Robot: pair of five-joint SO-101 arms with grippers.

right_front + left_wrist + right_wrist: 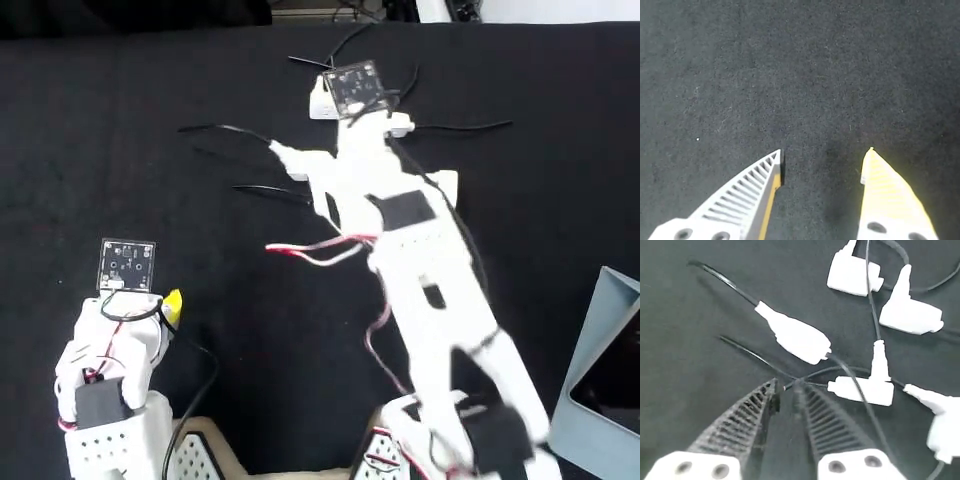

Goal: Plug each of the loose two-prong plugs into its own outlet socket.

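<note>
Several white two-prong plugs with thin black cables lie on the black cloth. In the right wrist view one long plug (797, 337) lies just beyond my right gripper (786, 386), an L-shaped one (862, 390) sits beside it, and two more (850, 275) (910, 315) lie farther off. The right gripper's fingers are nearly shut and still closing, with a black cable (757, 357) crossing at their tips. In the high view the right arm (400, 220) stretches over the plugs (290, 158). My left gripper (822, 155) is open above bare cloth, near the table's front left (172, 305).
Loose black cables (220, 130) trail left of the plugs on the black cloth (120, 150). A grey-blue box (600, 380) stands at the right edge. Red and white wires (310, 250) hang from the right arm.
</note>
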